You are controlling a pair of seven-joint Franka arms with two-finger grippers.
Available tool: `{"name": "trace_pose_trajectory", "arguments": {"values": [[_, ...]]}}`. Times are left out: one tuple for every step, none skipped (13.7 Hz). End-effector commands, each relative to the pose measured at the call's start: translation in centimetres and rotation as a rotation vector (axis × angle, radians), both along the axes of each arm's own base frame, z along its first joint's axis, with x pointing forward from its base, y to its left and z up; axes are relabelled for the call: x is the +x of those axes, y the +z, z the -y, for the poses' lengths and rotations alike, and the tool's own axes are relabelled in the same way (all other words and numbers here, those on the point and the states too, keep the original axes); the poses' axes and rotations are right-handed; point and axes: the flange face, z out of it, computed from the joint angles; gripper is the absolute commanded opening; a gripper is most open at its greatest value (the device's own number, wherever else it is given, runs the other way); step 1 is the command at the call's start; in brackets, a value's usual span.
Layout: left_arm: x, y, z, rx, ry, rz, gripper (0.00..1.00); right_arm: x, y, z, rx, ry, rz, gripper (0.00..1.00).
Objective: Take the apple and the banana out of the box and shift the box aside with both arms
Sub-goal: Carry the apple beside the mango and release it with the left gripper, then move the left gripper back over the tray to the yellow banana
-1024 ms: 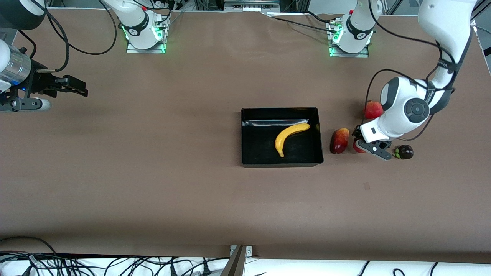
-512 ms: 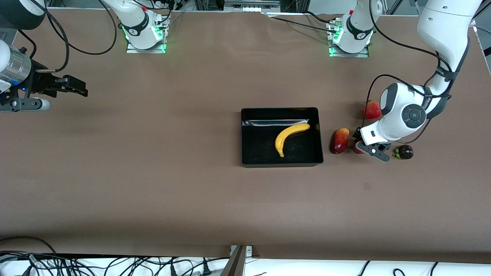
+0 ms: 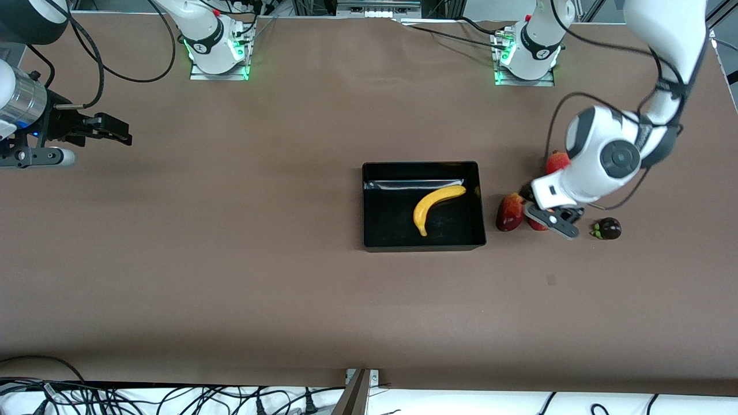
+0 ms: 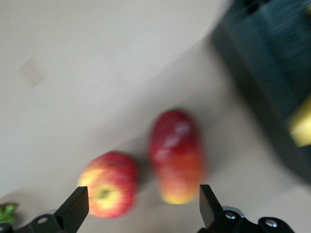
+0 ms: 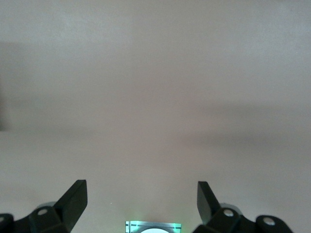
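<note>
Apple (image 3: 539, 223) out, mid-right of frame beside box (image 3: 369, 202); banana (image 3: 436, 205) inside. Left gripper (image 3: 545, 216) released above apple; right gripper (image 3: 115, 131) spread, waiting. I'd approach banana mid-curve, squarely.

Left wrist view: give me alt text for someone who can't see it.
The left gripper hangs open above the table with nothing between its fingers. Below it the apple lies on the table beside an elongated red-and-orange fruit. One corner of the box shows a sliver of the banana.
</note>
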Motion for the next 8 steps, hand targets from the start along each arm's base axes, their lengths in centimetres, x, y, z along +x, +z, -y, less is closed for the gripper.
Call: {"name": "trace_pose_trajectory", "arguments": {"values": [[-2.4,3.6,6.8,-0.063,-0.015,0.006,1.0,0.1,0.5,0.0,0.016,-0.006,-0.004,1.0],[-2.8,4.1,9.8,-0.072,-0.007,0.011,1.0,0.1,0.5,0.0,0.016,-0.005,-0.002,1.0],[-3.5,3.2,12.3,-0.071,0.018,-0.001,1.0,0.1,0.5,0.0,0.016,-0.003,-0.002,1.0],[-3.7,2.5,14.6,-0.08,-0.014,0.019,1.0,0.1,0.5,0.0,0.017,0.0,-0.002,1.0],[-3.9,1.4,15.9,-0.088,-0.033,0.018,1.0,0.1,0.5,0.1,0.017,0.001,-0.002,1.0],[-4.0,0.0,16.6,-0.09,-0.05,0.009,1.0,0.1,0.5,0.1,0.017,0.001,-0.002,1.0],[-4.3,-1.0,17.7,-0.084,-0.083,0.024,1.0,0.1,0.5,0.1,0.017,0.0,-0.002,1.0],[-4.3,-1.6,18.2,-0.074,-0.113,0.053,1.0,0.1,0.5,0.1,0.017,-0.002,-0.002,1.0]]}}
